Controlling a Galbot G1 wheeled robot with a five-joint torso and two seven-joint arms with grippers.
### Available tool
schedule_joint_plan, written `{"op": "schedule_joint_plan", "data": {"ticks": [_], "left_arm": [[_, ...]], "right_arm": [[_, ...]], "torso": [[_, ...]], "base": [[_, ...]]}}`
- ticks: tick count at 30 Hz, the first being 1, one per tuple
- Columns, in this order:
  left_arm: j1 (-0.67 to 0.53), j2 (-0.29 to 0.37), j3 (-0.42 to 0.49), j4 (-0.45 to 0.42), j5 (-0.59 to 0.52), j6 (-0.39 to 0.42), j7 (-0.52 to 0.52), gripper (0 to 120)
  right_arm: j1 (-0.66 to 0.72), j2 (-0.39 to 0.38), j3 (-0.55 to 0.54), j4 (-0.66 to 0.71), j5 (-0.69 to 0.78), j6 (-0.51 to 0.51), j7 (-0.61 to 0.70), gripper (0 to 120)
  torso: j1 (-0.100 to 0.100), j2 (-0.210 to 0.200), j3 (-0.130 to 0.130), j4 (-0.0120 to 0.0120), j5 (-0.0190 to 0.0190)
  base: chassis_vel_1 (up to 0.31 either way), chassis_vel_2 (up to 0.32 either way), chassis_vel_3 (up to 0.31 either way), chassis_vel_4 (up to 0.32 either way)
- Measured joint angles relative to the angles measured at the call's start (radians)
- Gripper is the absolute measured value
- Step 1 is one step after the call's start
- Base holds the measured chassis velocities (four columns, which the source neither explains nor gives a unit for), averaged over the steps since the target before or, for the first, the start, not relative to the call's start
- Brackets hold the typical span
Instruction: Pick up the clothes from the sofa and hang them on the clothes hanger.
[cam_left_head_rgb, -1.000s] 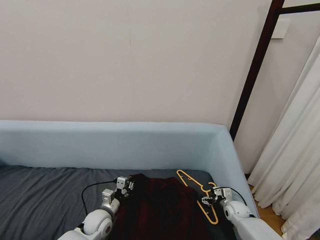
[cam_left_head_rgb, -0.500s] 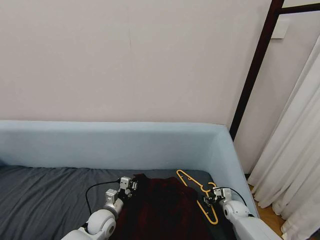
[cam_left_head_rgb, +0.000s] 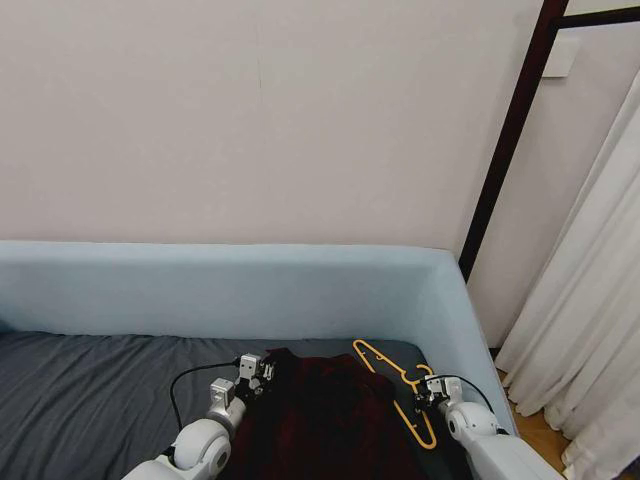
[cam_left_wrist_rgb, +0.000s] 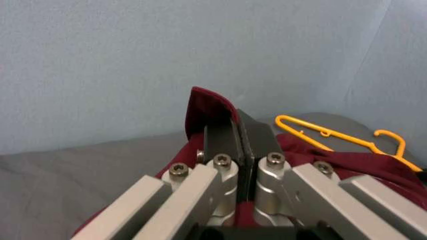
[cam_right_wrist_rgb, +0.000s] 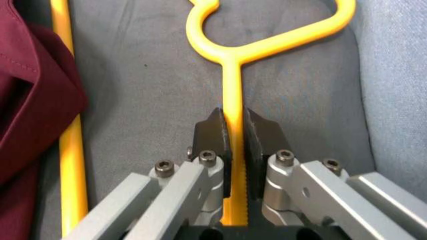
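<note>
Both grippers closed on things on the sofa.
The left gripper pinched the edge of the dark red garment. The right gripper clamped one shoulder of the yellow hanger lying beside it. A dark rack pole and a white curtain stood to the right.

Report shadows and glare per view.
Head view: soft even light; the maroon garment looks nearly black. Left wrist view: glints on the left claw, shut on the garment's edge. Right wrist view: no glare on the orange hanger in the right claw; shadow in the garment's fold.
</note>
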Motion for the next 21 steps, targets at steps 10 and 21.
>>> {"op": "schedule_joint_plan", "data": {"ticks": [10,21], "left_arm": [[-0.002,-0.001,0.0,-0.005,0.0,0.0,0.003,0],[0.002,0.012,0.0,-0.02,-0.009,0.0,0.006,0]], "right_arm": [[-0.01,-0.02,0.009,0.038,0.0,0.047,0.03,5],[-0.047,-0.096,0.013,0.25,-0.058,0.199,0.125,5]], "torso": [[0.0,0.0,0.0,-0.0001,0.0],[0.0,0.0,0.0,0.0,-0.0002]], "base": [[0.0,0.0,0.0,0.0],[0.0,0.0,0.0,0.0]]}}
